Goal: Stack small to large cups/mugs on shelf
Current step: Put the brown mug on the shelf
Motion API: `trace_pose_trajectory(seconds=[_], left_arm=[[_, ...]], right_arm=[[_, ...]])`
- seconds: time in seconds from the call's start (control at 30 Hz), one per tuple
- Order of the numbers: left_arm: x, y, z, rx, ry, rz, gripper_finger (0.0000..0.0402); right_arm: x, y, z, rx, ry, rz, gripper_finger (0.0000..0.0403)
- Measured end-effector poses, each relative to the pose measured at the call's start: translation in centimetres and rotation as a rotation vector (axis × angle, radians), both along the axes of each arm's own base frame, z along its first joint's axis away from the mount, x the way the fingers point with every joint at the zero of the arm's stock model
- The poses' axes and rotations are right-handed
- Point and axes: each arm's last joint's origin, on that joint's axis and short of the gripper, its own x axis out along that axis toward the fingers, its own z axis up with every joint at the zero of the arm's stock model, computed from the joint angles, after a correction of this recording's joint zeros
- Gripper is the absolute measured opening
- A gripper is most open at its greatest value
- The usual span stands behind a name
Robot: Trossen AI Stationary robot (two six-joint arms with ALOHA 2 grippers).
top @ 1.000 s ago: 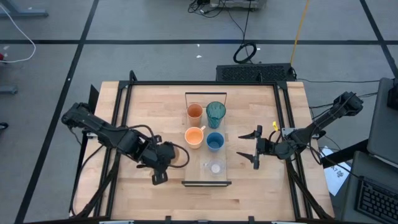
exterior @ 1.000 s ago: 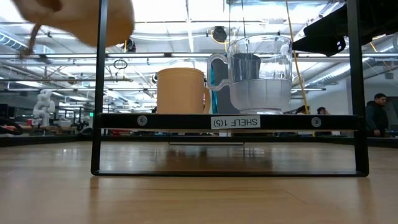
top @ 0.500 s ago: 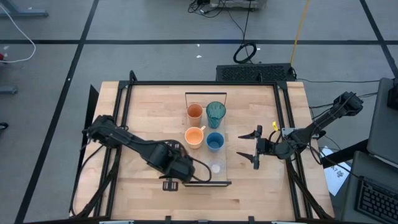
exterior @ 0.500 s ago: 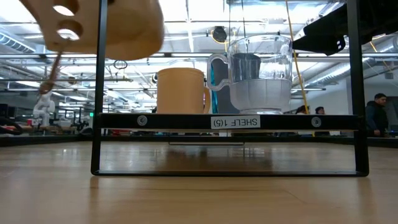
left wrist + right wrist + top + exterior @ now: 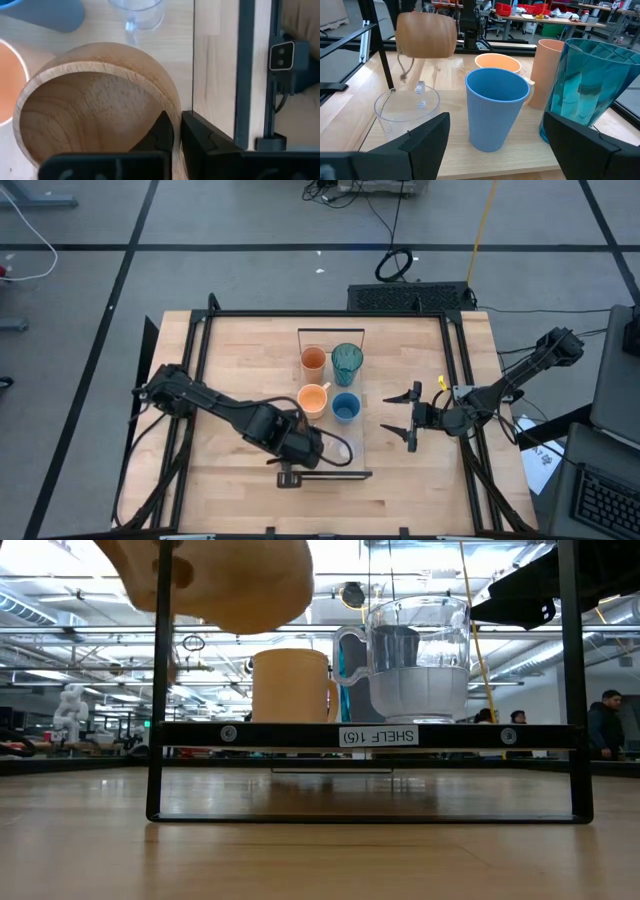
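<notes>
Across the bench [image 5: 240, 360] lies the shelf [image 5: 333, 471], carrying the teal tumbler [image 5: 347, 363], orange cup [image 5: 313, 360], orange mug [image 5: 313, 399] and blue cup [image 5: 345, 408]. From overhead the left arm hides its load; the left wrist view shows the left hand [image 5: 176, 131] pinching the tan mug [image 5: 95, 107] by its rim, beside the clear glass [image 5: 136, 9]. The right hand [image 5: 412, 420], fingers spread and empty, waits beside the shelf.

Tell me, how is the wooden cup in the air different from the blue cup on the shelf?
The tan wooden mug hangs in the air, its rim pinched by the left end effector; the blue cup stands free on the shelf. The mug is round-bodied, the cup tapered and ribbed. Both are upright and empty.
</notes>
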Motion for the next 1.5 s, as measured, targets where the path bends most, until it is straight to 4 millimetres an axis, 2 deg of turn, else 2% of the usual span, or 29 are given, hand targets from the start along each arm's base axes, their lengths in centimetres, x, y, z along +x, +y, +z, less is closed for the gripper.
trace_pose_trajectory(seconds=[0.73, 1.07, 1.5], left_arm=[[0.9, 1.4, -4.5, -0.032, 0.048, 0.056, 0.0022], [1.4, 2.4, -5.5, -0.039, 0.038, 0.078, 0.0025], [1.9, 2.6, -5.5, -0.048, -0.012, 0.076, 0.0026]], right_arm=[[0.0, 0.0, 0.0, 0.0, 0.0, 0.0, 0.0311], [0.0, 0.0, 0.0, -0.004, 0.001, 0.002, 0.0311], [0.0, 0.0, 0.0, -0.004, 0.001, 0.002, 0.0311]])
